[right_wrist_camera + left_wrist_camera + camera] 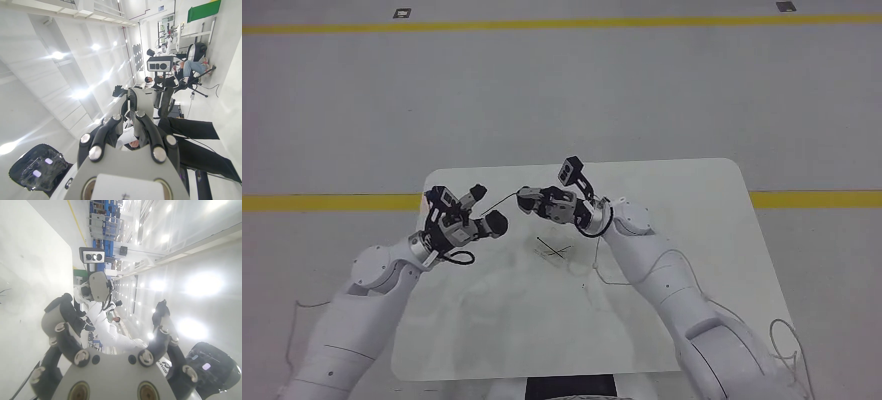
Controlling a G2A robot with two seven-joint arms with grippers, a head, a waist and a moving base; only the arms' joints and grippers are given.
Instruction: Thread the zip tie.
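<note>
The right fingers (529, 198) are clenched on one end of the zip tie (504, 201). Its thin strap reaches left through the air toward the left fingers (479, 191), which are spread wide and grasp nothing. Threading looks barely begun. The next move seems to be closing the left side squarely on the free end without bending it. Both forearms angle inward above the far part of the counter (692, 220), wrists close together. Thin dark pieces (554, 250) lie nearer.
</note>
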